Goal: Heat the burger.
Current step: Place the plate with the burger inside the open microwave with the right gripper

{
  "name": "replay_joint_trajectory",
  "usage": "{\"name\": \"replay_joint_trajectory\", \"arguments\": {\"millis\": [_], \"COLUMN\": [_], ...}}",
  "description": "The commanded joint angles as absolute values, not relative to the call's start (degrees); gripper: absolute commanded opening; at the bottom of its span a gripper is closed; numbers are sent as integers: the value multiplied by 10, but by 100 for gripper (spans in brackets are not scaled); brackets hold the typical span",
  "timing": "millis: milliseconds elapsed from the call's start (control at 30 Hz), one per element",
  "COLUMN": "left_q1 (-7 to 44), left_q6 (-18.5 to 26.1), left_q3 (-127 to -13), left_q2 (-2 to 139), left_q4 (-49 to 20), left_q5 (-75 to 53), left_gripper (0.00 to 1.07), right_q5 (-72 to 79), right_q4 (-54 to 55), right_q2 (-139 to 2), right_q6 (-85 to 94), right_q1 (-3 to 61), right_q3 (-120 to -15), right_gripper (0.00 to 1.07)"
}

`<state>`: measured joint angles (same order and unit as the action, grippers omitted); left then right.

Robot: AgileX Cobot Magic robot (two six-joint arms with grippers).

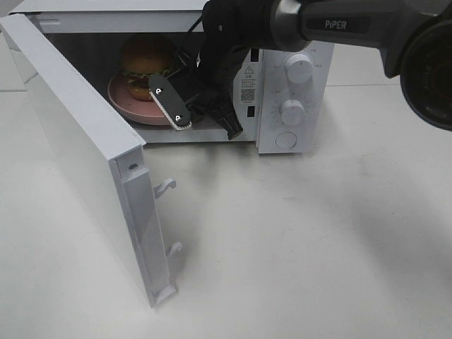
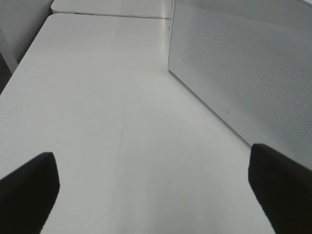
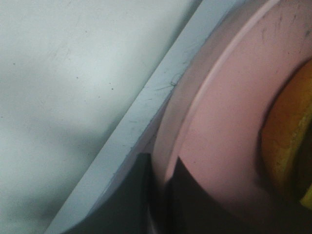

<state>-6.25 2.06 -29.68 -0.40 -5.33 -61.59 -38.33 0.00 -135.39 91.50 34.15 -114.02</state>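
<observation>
The burger (image 1: 145, 56) sits on a round pink plate (image 1: 131, 102) inside the open microwave (image 1: 293, 78). My right gripper (image 1: 182, 120) reaches into the microwave opening and is shut on the plate's front rim. In the right wrist view its two dark fingers (image 3: 141, 195) pinch the plate rim (image 3: 219, 122), with the burger's bun (image 3: 287, 131) at the edge of the view. My left gripper (image 2: 156, 195) is open and empty above the table, out of the exterior high view.
The microwave door (image 1: 85, 155) stands wide open to the left, with its latch hooks (image 1: 164, 187) pointing out. It also shows as a perforated white panel in the left wrist view (image 2: 243, 63). White table (image 1: 296, 247) lies in front.
</observation>
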Motion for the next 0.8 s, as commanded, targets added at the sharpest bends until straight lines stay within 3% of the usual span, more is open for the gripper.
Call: {"name": "replay_joint_trajectory", "arguments": {"millis": [33, 500, 700, 767, 800], "left_q1": [-63, -63, -63, -63, -63], "left_q6": [22, 23, 23, 23, 23], "left_q3": [-297, -297, -297, -297, -297], "left_q2": [-13, -13, -13, -13, -13], "left_q4": [-57, -57, -57, -57, -57], "left_q5": [-615, -615, -615, -615, -615], "left_gripper": [98, 98, 98, 98, 98], "right_q5": [-358, -351, -331, -331, -331], "right_q4": [-10, -10, -19, -23, -23], "right_q2": [-1365, -1414, -1426, -1428, -1428], "right_q6": [896, 875, 850, 839, 839], "right_q1": [342, 340, 340, 340, 340], "right_q3": [-1181, -1234, -1239, -1239, -1239], "right_gripper": [0, 5, 23, 35, 35]}}
